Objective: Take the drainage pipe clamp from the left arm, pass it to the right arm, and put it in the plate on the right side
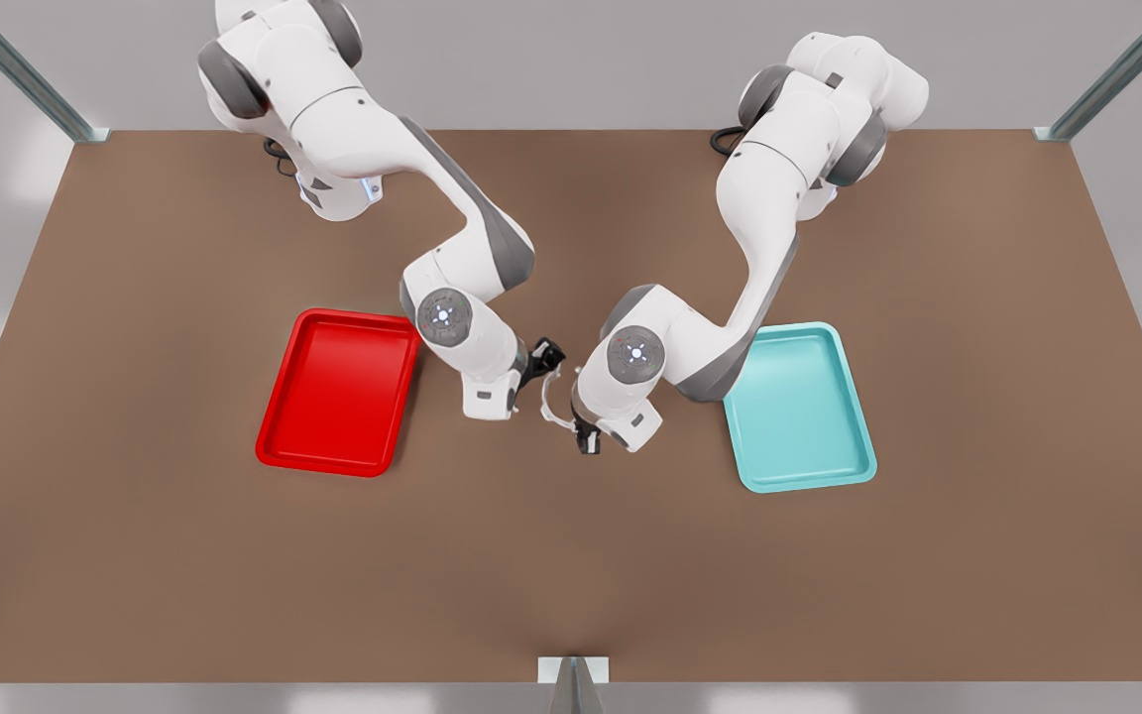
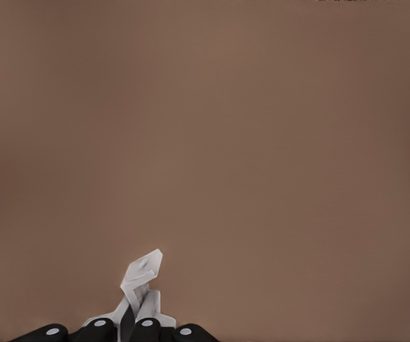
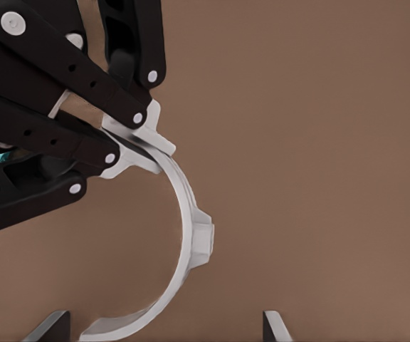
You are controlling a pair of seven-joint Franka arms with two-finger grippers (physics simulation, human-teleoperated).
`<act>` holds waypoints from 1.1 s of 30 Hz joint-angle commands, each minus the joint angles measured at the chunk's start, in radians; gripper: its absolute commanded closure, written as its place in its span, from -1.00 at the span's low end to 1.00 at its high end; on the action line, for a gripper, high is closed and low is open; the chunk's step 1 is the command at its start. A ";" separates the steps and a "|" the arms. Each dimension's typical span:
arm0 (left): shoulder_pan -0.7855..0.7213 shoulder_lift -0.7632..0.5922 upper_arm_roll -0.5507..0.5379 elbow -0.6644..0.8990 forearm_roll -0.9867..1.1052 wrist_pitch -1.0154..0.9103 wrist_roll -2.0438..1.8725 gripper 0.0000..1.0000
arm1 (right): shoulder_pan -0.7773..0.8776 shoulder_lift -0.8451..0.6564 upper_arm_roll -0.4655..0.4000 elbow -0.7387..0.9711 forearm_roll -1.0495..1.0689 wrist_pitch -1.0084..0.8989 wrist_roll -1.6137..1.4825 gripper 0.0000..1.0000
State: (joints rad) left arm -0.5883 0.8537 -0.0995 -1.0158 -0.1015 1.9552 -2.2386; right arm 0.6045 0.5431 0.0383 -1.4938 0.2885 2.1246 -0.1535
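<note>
Mid-frame, left gripper (image 1: 586, 436) pinches the drainage pipe clamp (image 1: 545, 397); right gripper (image 1: 548, 354) looks open around its other end, I think.

white clamp (image 3: 191, 235), red plate (image 1: 338, 387), teal tray (image 1: 799, 407), brown table (image 1: 571, 555)

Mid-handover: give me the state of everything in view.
drainage pipe clamp: held at one tab end by left gripper.
left gripper: shut on the clamp.
right gripper: open, fingers either side of the clamp's free end.
plate: empty.
teal tray: empty.
</note>
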 commanded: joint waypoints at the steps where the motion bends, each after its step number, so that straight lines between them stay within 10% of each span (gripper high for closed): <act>1: 0.001 0.001 0.000 0.002 0.002 0.014 -0.231 0.57 | 0.012 -0.002 0.000 -0.005 0.004 0.031 -0.003 -1.00; 29: 0.005 -0.001 0.000 0.000 0.006 0.014 -0.234 0.57 | 0.035 0.058 0.006 -0.086 0.011 0.255 -0.004 -1.00; 30: 0.005 -0.001 0.000 0.000 0.006 0.013 -0.234 0.57 | 0.035 0.058 0.006 -0.086 0.011 0.255 -0.006 -0.81; 31: 0.005 -0.001 0.000 0.000 0.006 0.014 -0.234 0.57 | 0.034 0.058 0.006 -0.086 0.009 0.255 -0.012 -0.13; 33: 0.004 -0.001 0.000 0.002 0.006 0.014 -0.234 0.57 | 0.034 0.058 0.006 -0.086 0.011 0.255 -0.011 0.57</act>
State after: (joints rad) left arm -0.5839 0.8545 -0.0993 -1.0150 -0.0981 1.9678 -2.4303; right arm 0.6378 0.6030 0.0446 -1.5805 0.3180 2.3702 -0.1711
